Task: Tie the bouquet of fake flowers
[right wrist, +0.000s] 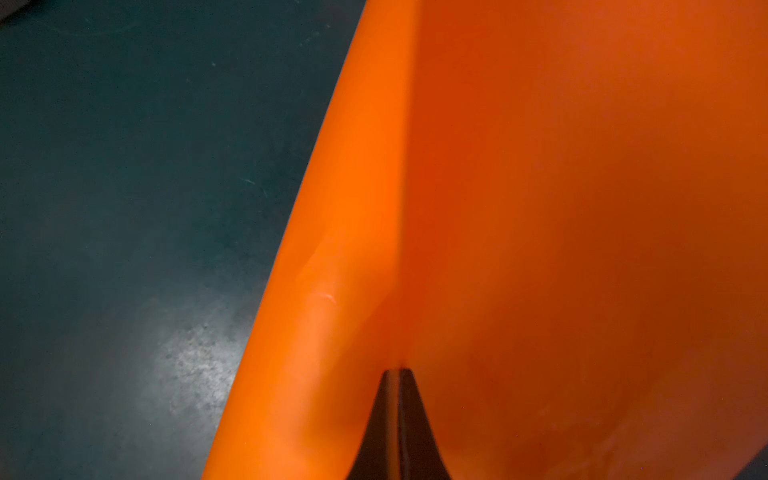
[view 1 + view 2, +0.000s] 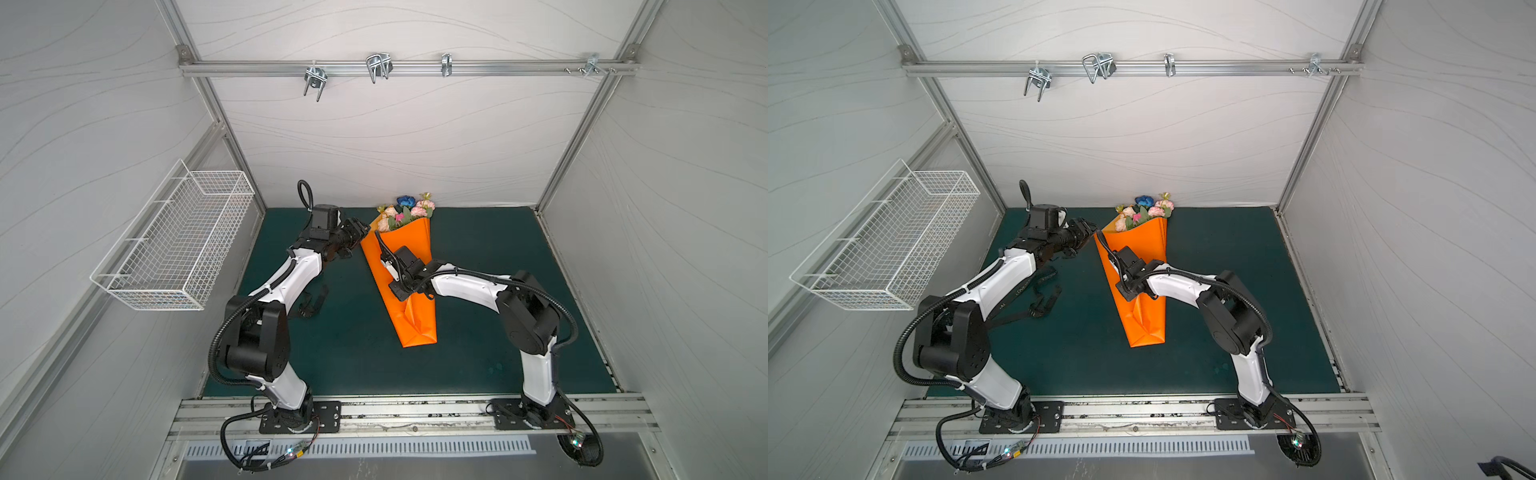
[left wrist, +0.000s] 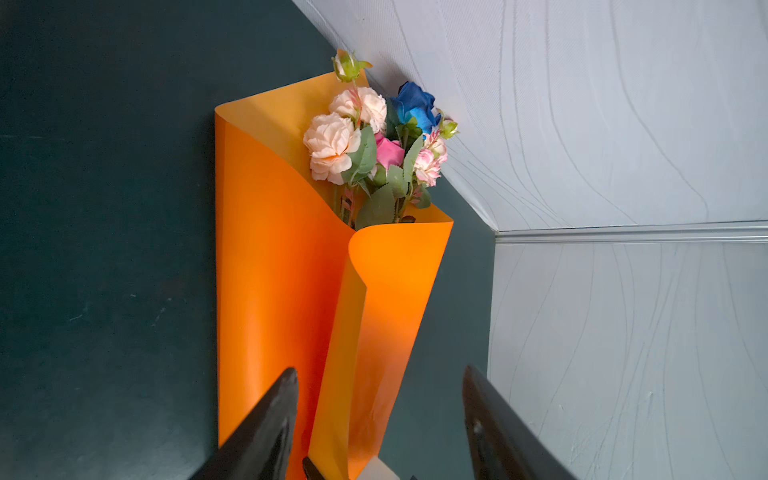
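The bouquet of fake flowers (image 2: 405,214) lies in the orange wrapping paper (image 2: 415,243) on the table (image 2: 478,332), with its blooms poking from the paper's wide end. The left hand (image 2: 359,230) is open just beside that end. The right hand (image 1: 398,376) is closed, its tips against the paper's middle. A black ribbon (image 2: 1042,299) lies left of the paper (only "LOVE" is readable).

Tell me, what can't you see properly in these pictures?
- Lower stems of the bouquet of fake flowers: hidden inside the orange wrapping paper, in all views.
- Black ribbon: partly under the left arm, both top views.
- Right pincer: tips hidden beneath its own wrist in both top views; whether it pinches paper is unclear.
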`<control>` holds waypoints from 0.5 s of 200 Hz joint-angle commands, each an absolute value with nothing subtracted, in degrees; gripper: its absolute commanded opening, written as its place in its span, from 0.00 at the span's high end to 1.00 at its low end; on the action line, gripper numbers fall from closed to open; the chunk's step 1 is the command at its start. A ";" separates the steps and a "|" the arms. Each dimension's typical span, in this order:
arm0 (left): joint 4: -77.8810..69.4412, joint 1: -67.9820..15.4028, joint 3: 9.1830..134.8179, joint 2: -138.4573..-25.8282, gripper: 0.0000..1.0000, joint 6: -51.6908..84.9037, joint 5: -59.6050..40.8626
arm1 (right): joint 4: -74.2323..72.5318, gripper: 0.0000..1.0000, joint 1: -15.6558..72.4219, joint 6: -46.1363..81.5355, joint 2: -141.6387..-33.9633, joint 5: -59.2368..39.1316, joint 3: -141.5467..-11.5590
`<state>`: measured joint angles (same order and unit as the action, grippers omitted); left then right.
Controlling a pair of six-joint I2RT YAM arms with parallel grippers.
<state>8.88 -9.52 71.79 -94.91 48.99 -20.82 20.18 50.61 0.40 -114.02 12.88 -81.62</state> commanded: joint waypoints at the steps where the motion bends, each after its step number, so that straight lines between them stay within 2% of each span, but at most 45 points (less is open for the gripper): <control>1: 10.60 -9.40 75.34 -98.01 0.38 46.65 -22.79 | 20.72 0.98 51.24 -0.26 -115.58 13.20 -83.83; 70: 13.17 -10.01 80.61 -104.61 0.40 42.95 -26.68 | 21.14 0.98 51.55 -0.27 -117.00 12.85 -84.89; 88: 13.76 -10.18 81.22 -107.02 0.52 42.43 -26.97 | 21.33 0.98 51.77 -0.26 -117.14 13.23 -84.78; 100: 13.63 -10.14 80.99 -108.06 0.73 42.24 -26.73 | 21.38 0.98 51.77 -0.05 -117.00 13.20 -84.54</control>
<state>13.08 -9.91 79.07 -105.25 43.92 -25.71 20.21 51.00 0.40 -116.18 12.99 -83.79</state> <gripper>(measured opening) 0.453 0.050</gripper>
